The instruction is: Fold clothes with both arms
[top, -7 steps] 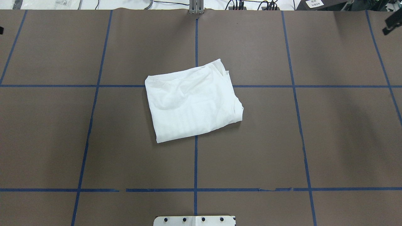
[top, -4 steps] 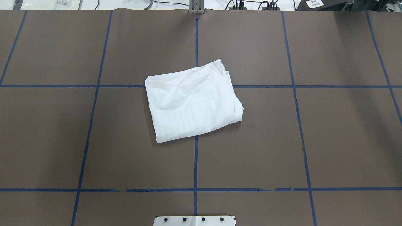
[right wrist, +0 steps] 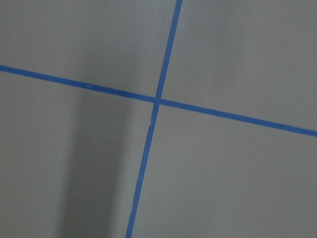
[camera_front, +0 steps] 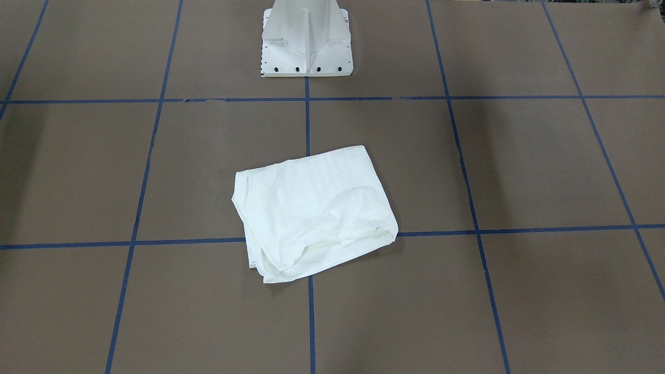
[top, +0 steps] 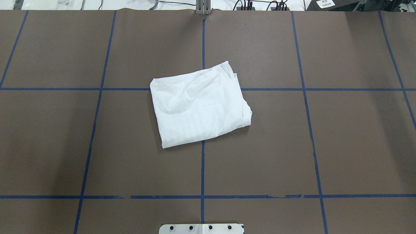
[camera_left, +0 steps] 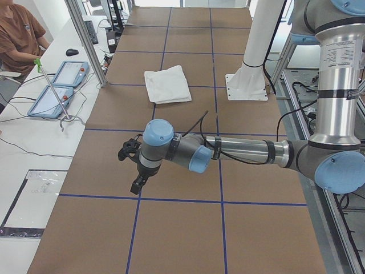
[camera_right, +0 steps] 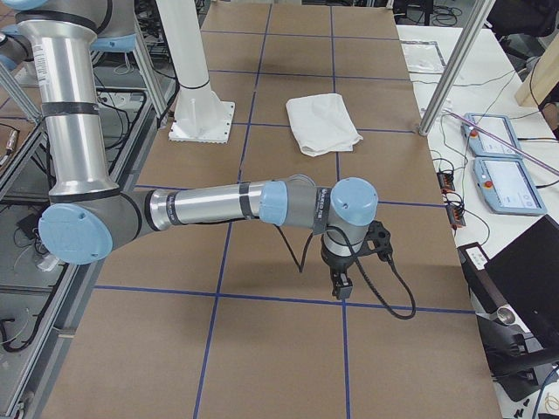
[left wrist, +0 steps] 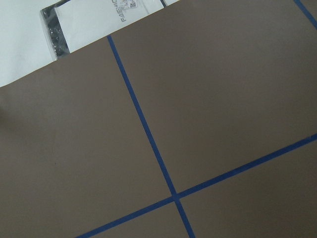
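The clothes, a single white T-shirt (top: pixel 200 104), lie folded into a compact, slightly tilted rectangle at the table's middle, also seen in the front view (camera_front: pixel 311 213) and both side views (camera_left: pixel 167 84) (camera_right: pixel 322 122). Neither arm touches it. My left gripper (camera_left: pixel 137 184) hangs over bare table far toward the left end, and my right gripper (camera_right: pixel 339 288) hangs over bare table far toward the right end. Both show only in the side views, so I cannot tell whether they are open or shut. The wrist views show brown table and blue tape, and the left one also a white packaged item past the table edge.
The white pedestal base (camera_front: pixel 306 36) stands at the robot's edge behind the shirt. Blue tape lines (top: pixel 202 169) grid the brown table. A seated person (camera_left: pixel 20 34), two tablets (camera_left: pixel 57 85) and metal posts (camera_right: pixel 450 65) line the far side.
Black gripper parts seen at the far left and far right edges of the overhead view a second ago have left that view. The shirt has not moved.
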`<action>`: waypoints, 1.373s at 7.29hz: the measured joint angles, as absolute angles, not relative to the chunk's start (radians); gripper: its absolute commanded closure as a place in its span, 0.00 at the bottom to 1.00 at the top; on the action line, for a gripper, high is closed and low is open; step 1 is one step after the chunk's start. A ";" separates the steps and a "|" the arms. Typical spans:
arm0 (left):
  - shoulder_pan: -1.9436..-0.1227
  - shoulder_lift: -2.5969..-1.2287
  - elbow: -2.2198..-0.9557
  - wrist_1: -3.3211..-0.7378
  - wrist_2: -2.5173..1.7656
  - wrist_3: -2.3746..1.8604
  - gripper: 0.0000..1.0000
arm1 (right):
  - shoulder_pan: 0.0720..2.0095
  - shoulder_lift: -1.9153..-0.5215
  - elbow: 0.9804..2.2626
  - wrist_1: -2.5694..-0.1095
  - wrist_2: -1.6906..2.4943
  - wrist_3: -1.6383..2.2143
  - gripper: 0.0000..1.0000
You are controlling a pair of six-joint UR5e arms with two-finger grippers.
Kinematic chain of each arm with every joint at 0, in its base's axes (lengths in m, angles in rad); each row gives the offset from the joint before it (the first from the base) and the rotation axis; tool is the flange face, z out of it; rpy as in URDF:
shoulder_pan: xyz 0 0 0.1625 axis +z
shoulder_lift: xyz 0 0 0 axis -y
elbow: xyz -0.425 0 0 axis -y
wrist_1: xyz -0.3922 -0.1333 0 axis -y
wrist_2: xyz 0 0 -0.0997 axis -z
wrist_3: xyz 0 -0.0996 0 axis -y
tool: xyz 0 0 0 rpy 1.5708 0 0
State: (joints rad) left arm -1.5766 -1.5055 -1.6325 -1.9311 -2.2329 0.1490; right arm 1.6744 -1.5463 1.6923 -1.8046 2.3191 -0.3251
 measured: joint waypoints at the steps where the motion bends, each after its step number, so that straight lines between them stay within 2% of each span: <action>1: -1.577 -1.493 -1.618 -1.935 -2.229 0.143 0.01 | 1.675 -1.592 1.714 -1.803 2.320 -0.297 0.00; 3: -1.576 -1.486 -1.647 -1.840 -2.232 0.119 0.01 | 1.673 -1.636 1.718 -1.801 2.320 -0.199 0.00; 5: -1.575 -1.486 -1.731 -1.700 -2.253 0.072 0.01 | 1.670 -1.645 1.704 -1.797 2.318 -0.171 0.00; 10: -1.571 -1.480 -1.746 -1.673 -2.311 -0.004 0.01 | 1.665 -1.658 1.700 -1.772 2.324 -0.164 0.00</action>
